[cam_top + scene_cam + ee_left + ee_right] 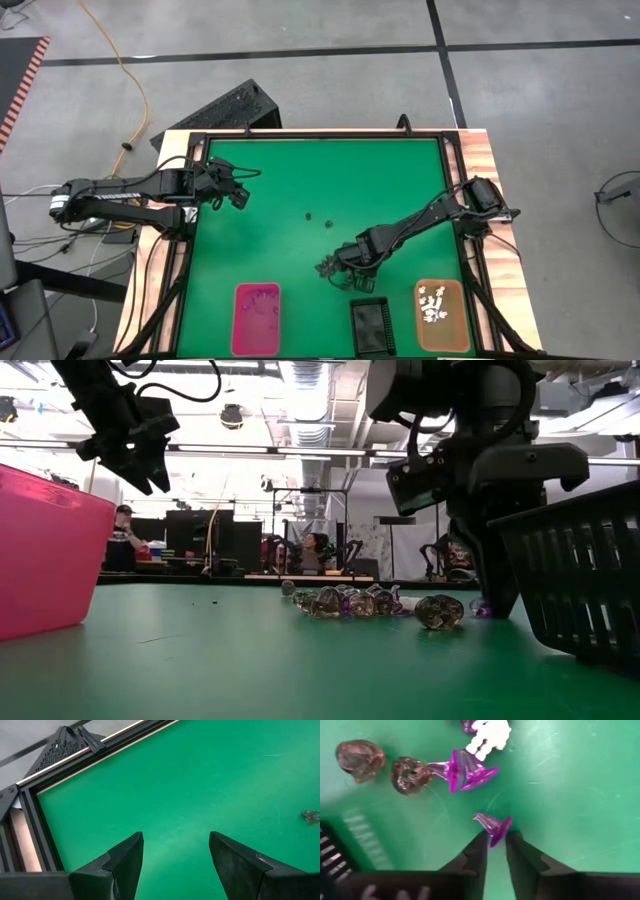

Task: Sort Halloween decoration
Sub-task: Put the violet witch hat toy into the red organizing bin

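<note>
The Halloween decoration is a small heap of trinkets (pixel 335 262) on the green mat, right of centre. The right wrist view shows purple hats (pixel 465 770), a white skeleton (pixel 489 735) and brownish skulls (pixel 410 774). Two stray pieces (pixel 308 215) lie farther back. My right gripper (pixel 494 840) points down at the heap's right edge, closing on one small purple hat (pixel 491 824). My left gripper (pixel 175 850) hangs open above the mat's far left part (pixel 237 195), with nothing between its fingers. My right gripper is closing on the small purple hat at the edge of its brim (pixel 496 836), at the free ends of its two fingers. The fingers come from above, pointing down. The hat's tip (pixel 479 817) points away from the fingers. Whether it is clear of the mat I cannot tell.
Three trays stand along the near edge: pink (pixel 256 318), black (pixel 372 326) right beside the right gripper, and orange (pixel 441 340) holding white pieces. A black frame (pixel 320 136) rims the mat. People show in the room beyond the table.
</note>
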You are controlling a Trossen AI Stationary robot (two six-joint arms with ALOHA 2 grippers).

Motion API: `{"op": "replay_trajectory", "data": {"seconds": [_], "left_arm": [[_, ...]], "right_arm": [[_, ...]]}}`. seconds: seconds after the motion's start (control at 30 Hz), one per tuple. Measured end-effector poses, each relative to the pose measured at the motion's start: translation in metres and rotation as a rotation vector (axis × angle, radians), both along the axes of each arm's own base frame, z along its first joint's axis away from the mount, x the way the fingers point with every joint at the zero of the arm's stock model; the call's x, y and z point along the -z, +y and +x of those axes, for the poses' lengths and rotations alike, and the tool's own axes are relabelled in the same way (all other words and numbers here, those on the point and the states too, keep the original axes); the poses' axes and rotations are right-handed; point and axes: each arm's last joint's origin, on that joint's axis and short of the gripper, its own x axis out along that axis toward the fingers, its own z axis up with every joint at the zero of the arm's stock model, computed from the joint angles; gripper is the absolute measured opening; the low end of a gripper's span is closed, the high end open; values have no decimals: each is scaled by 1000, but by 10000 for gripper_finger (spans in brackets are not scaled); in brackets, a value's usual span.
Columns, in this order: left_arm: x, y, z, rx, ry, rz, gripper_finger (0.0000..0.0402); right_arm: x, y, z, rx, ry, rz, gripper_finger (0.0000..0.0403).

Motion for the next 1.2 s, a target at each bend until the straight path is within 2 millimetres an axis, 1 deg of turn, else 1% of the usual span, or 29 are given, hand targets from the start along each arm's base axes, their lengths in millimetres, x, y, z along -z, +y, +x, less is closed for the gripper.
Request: {"op": "replay_trajectory", "data": {"seconds": [0.13, 0.2, 0.47, 0.67, 0.8, 0.93, 1.1, 1.2], "left_arm": [[0, 0, 0, -6, 2, 10, 219], [0, 0, 0, -10, 3, 16, 219], [0, 1, 0, -13, 4, 20, 219], [0, 1, 0, -13, 4, 20, 219], [0, 1, 0, -13, 3, 19, 219], [0, 0, 0, -10, 2, 14, 219], [0, 0, 0, -5, -1, 4, 219], [0, 0, 0, -5, -8, -8, 219]], "right_arm": [[0, -2, 1, 4, -3, 7, 28], [0, -2, 1, 2, -4, 13, 14], [-7, 0, 8, -5, -21, 13, 16], [-32, 5, 23, -11, -100, 28, 14], [-54, 9, 36, -35, -193, 49, 14], [-71, 13, 51, -65, -348, 73, 14], [-85, 16, 69, -80, -565, 118, 14], [-88, 18, 78, -92, -658, 132, 14]]}}
